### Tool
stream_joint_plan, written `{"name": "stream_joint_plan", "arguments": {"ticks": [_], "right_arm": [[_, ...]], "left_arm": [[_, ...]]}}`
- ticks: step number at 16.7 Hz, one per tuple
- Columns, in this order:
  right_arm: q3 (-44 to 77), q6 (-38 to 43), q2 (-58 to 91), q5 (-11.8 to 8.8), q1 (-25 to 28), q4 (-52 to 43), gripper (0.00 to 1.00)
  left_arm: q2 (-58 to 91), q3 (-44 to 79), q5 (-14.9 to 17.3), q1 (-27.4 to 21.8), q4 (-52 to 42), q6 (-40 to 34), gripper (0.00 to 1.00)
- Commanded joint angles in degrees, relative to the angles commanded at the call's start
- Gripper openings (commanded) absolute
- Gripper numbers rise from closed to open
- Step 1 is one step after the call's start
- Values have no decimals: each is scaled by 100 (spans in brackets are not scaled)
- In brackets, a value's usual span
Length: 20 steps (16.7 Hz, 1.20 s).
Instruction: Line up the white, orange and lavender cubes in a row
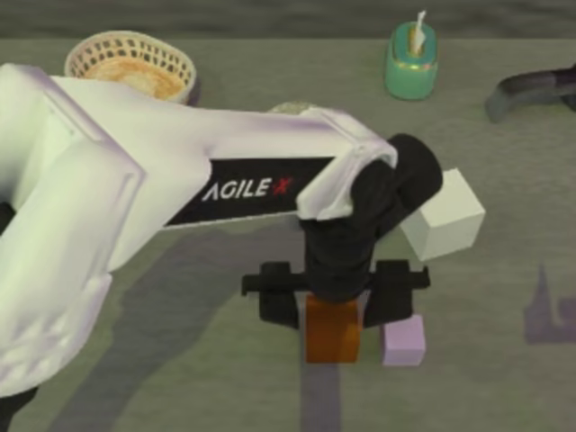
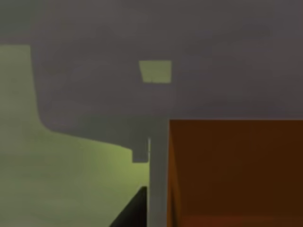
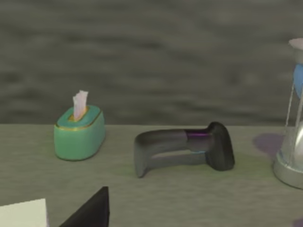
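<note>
From above, we saw our left gripper (image 1: 333, 290) low over the table (image 1: 180, 378), with its dark fingers on both sides of the orange cube (image 1: 331, 329), which sat directly under it. We could not tell if the fingers pressed the cube or only stood beside it. The lavender cube (image 1: 403, 340) was just beside the gripper, to the right of the orange cube with a small gap between. The white cube (image 1: 445, 215) stood farther back and to the right, partly covered by the wrist. A basket (image 1: 131, 65) and a green tissue box (image 1: 411, 59) were far behind

In the left wrist view, the orange cube (image 2: 234, 172) filled the space next to one dark finger (image 2: 133, 210)

In the right wrist view, we saw the tissue box (image 3: 78, 132), a scanner (image 3: 185, 150), an hourglass (image 3: 292, 118) and a corner of the white cube (image 3: 23, 213); we could not tell the state of the right gripper
</note>
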Motion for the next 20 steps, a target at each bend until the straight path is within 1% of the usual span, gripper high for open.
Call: {"name": "stream_joint_plan", "arguments": {"ticks": [1, 10, 12, 17, 20], "right_arm": [[0, 0, 0, 0, 0, 0, 100], [0, 0, 0, 0, 0, 0, 100], [0, 0, 0, 0, 0, 0, 100], [0, 0, 0, 0, 0, 0, 100], [0, 0, 0, 0, 0, 0, 100]], "left_arm": [[0, 0, 0, 0, 0, 0, 100], [-6, 20, -1, 10, -21, 0, 100], [-67, 201, -4, 26, -239, -19, 100], [-370, 860, -1, 94, -1274, -33, 100], [-437, 954, -4, 107, -1388, -25, 100]]}}
